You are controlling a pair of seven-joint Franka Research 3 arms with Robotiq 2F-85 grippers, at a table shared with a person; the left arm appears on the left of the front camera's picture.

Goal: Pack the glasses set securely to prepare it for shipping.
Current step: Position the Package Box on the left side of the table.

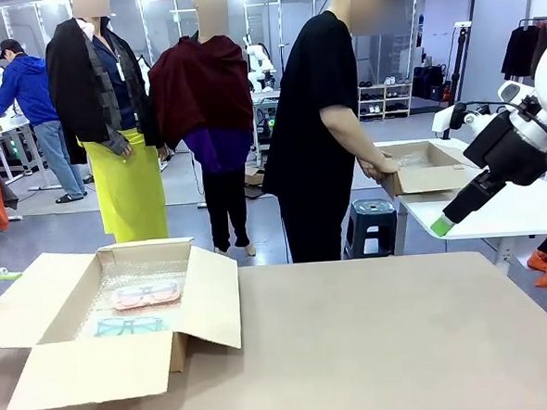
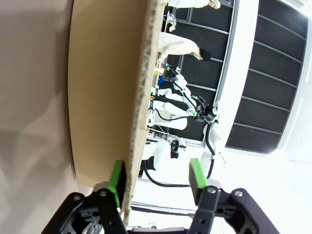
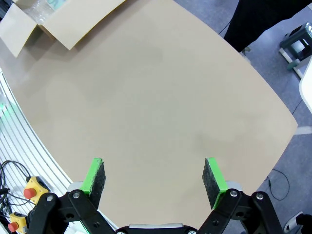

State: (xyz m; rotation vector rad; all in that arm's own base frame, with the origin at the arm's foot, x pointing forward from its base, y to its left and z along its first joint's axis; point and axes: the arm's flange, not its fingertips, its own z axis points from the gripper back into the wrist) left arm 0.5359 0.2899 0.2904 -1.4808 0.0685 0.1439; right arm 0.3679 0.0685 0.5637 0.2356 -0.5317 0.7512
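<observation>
The glasses set lies inside an open cardboard box (image 1: 125, 363) at the table's left, on bubble wrap: the pink case (image 1: 146, 294) farther back, the pale mint case (image 1: 128, 325) nearer me. My right gripper (image 1: 442, 223) hangs in the air high above the table's right part, well away from the box. In the right wrist view it (image 3: 155, 176) is open above the bare tabletop, with the box (image 3: 48, 19) far off. My left gripper (image 2: 156, 180) is open, and a box flap's edge (image 2: 139, 97) runs close beside one finger (image 2: 116, 178).
The person (image 1: 315, 119) stands at the far side, turned toward a white side table (image 1: 506, 214), with both hands on a second cardboard box (image 1: 424, 168). A stool (image 1: 372, 219) stands beside them. The tan table (image 1: 375, 347) stretches wide to the right of the box.
</observation>
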